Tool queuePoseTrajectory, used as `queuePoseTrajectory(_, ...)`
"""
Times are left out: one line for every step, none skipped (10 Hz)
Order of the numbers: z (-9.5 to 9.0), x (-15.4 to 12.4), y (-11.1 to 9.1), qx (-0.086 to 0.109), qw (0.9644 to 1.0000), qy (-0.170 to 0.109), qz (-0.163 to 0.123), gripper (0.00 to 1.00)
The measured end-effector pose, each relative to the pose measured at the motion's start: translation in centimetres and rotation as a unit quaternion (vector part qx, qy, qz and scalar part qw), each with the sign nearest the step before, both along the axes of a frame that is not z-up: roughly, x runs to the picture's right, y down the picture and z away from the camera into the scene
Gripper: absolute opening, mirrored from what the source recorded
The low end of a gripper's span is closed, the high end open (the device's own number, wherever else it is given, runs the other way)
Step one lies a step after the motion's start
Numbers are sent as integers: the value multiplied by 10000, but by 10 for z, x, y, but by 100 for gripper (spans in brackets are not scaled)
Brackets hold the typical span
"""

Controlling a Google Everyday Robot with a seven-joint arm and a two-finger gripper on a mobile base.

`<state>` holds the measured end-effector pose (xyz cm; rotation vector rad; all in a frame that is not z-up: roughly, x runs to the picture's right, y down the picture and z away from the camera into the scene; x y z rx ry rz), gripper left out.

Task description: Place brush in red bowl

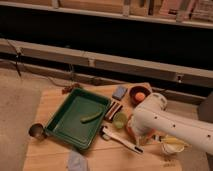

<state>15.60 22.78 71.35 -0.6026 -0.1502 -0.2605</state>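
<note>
A white robot arm [170, 122] extends from the right over the wooden worktop [55, 100]. Its tool [137, 131] hangs low above the partly hidden red bowl [148, 136], released and holding nothing. The slim white long-handled brush [122, 141] lies free on the worktop just camera-side of the tool. It sits diagonally, rounded head toward the green plastic tray [67, 139], handle tip near the bowl. A small green cup [120, 120] and a brown-and-white striped block [113, 110] crowd the brush's far side.
</note>
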Motion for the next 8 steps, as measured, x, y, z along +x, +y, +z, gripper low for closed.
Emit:
queuePoseTrajectory(0, 1, -2, 5, 10000, -15, 16, 65)
queuePoseTrajectory(-1, 2, -2, -6, 10000, -42, 16, 65)
queuePoseTrajectory(-2, 2, -2, -11, 10000, -68, 8, 65)
queuePoseTrajectory(-2, 2, -1, -19, 10000, -92, -6, 65)
queuePoseTrajectory(-1, 0, 0, -14, 9999, -126, -10, 65)
queuePoseTrajectory(-1, 0, -1, -8, 9999, -146, -9, 65)
queuePoseTrajectory(0, 0, -1, -7, 9999, -164, -7, 65)
queuePoseTrajectory(0, 0, -1, -12, 9998, -189, -8, 65)
